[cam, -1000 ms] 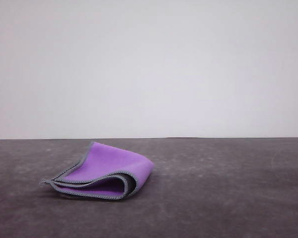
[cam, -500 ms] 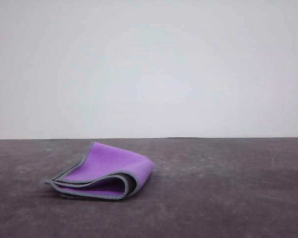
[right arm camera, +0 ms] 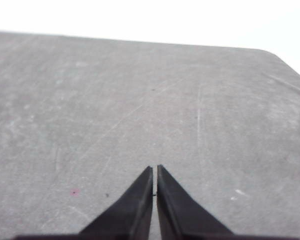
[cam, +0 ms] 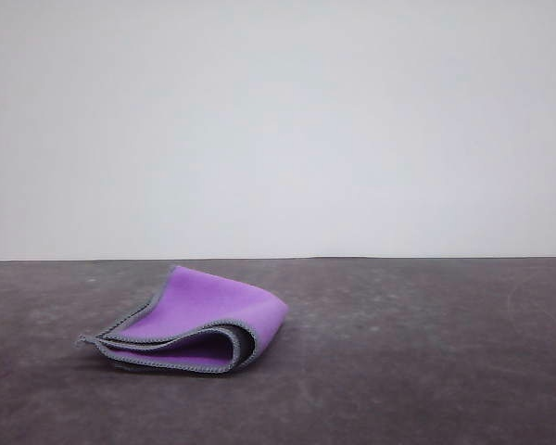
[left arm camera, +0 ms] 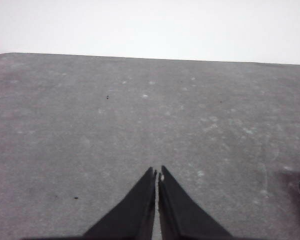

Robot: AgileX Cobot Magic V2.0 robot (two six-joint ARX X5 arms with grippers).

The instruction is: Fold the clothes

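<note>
Resting folded on the dark grey table [cam: 426, 371], the cloth [cam: 199, 320] is lying left of centre in the front view, purple face up, its grey-hemmed layers stacked toward me. I am holding my left gripper [left arm camera: 157, 174] pressed closed on nothing above bare tabletop, and my right gripper [right arm camera: 155, 170] likewise closed and gripping nothing.

Setting: bare test bench or lab station, shown by a dark grey scuffed counter [cam: 426, 371] against a plain white wall [cam: 278, 130], with no household furnishings or decoration around.
</note>
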